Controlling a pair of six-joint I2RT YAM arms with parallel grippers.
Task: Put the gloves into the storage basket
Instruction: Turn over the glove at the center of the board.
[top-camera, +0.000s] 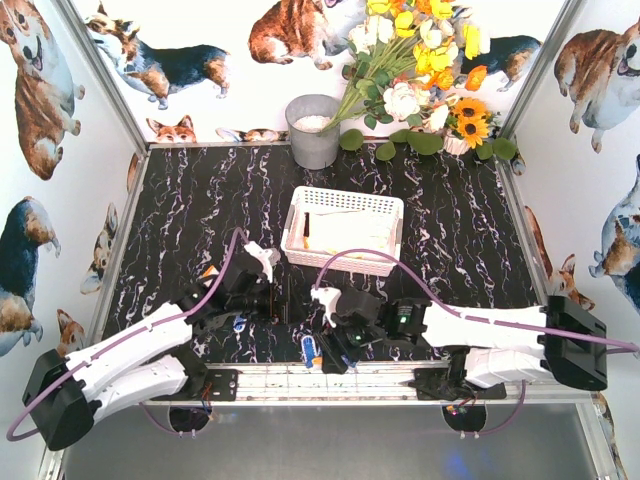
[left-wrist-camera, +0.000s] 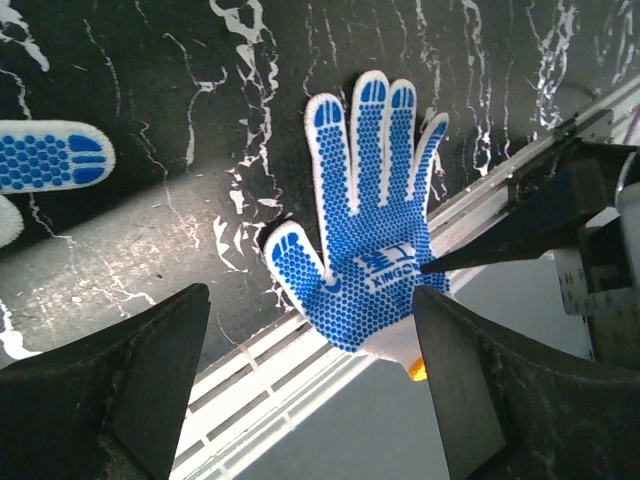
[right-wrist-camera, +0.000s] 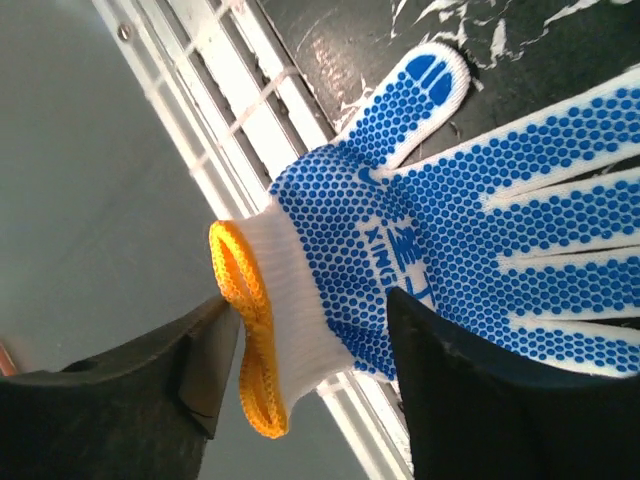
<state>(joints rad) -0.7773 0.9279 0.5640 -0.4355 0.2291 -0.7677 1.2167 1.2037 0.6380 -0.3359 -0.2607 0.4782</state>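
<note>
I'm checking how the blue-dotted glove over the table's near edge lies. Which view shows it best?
Left wrist: nearly the whole glove shows, palm up, fingers spread. Right wrist gives a close look at cuff and palm, with the fingertips cut off. The top view shows only a small blue-and-white sliver.

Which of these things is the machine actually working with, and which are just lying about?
For the job: blue-dotted glove, second glove, white lattice basket.
Just there: grey metal bucket, bunch of flowers.
</note>
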